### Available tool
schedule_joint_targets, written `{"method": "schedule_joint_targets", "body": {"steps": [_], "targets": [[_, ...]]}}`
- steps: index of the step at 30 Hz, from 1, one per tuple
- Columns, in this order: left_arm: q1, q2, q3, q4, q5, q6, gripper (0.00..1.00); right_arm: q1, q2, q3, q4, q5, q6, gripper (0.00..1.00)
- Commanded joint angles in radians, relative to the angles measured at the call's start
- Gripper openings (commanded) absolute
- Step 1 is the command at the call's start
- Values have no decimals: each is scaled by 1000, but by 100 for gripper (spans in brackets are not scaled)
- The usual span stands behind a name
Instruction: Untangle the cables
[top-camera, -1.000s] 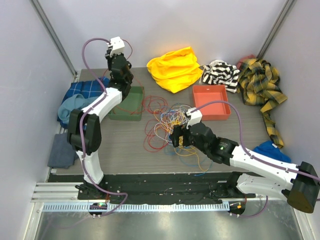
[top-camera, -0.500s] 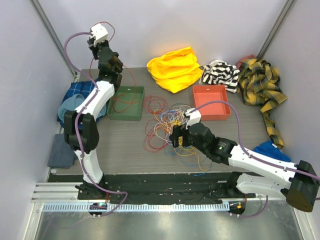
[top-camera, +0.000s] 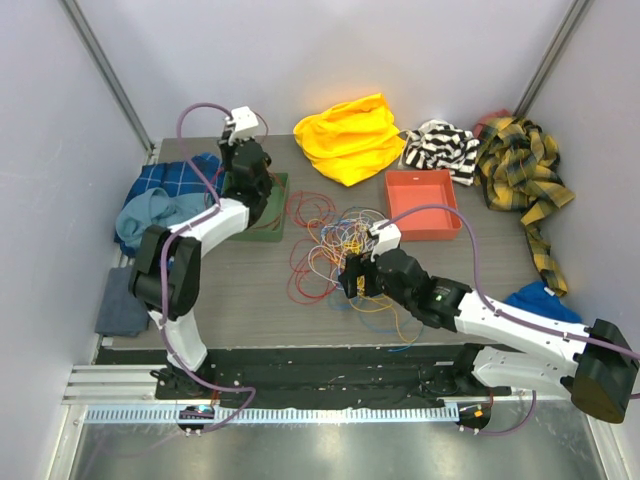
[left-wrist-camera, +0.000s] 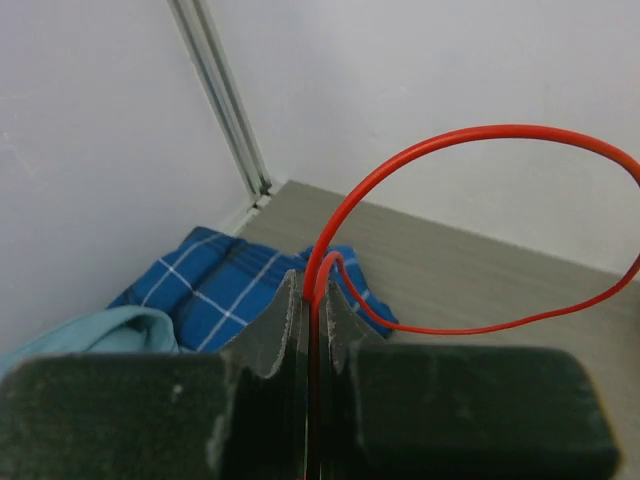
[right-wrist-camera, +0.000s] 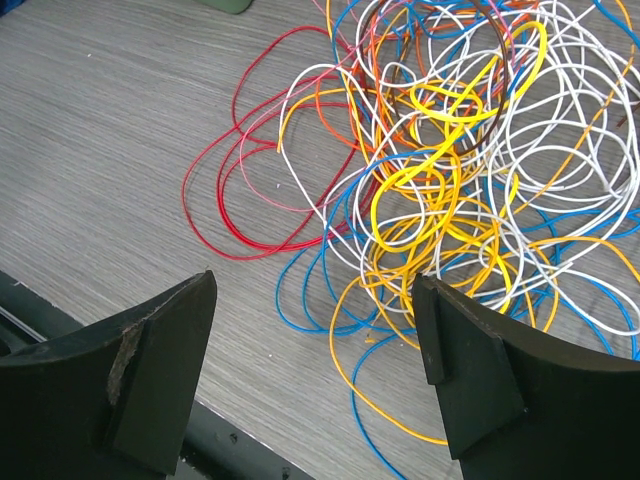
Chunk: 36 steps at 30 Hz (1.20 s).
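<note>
1. After the left arm (top-camera: 215, 215) swings up toward the upper left of the top view and comes back down within 1 second, the left gripper (top-camera: 252, 178) hangs over the green tray (top-camera: 277, 205), left of centre.
2. Its fingers (left-wrist-camera: 270, 330) are clenched on 1 red cable (left-wrist-camera: 480, 131). In the left wrist view the wire rises from between them, arcs across the upper right of the frame and curves back toward them.
3. Judged from this, the lift and return is meant to lay that strand in the tray. Whether its far end is free of the tangle cannot be told.
4. The right gripper (right-wrist-camera: 315, 287) keeps its place through the same second. Its fingers are spread wide and grasp nothing, poised above the lower left edge of the cables (right-wrist-camera: 450, 170).
5. The cables lie as 1 heap at the centre of the top view, between the green tray and the red bin (top-camera: 423, 205), with red loops spread on the left side.
6. For the task, 1 strand is in hand and the bulk looks knotted; the work appears to be at an early stage.
</note>
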Motion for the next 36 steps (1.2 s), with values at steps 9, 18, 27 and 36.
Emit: {"method": "schedule_joint_targets", "body": {"steps": [9,18,27,36], "targets": [[-47,-213,113,-679,151,-425,0,1,-53,-13,57,-7,28,87],[41,-162,153,-1003,399,-698,0,3,-73,-22,45,-4,48,87],[84,-21,219,-1129,590,-774,0,1,-60,-24,50,1,52,87],[82,101,289,-1253,519,-786,0,3,-53,-31,53,10,46,87]]}}
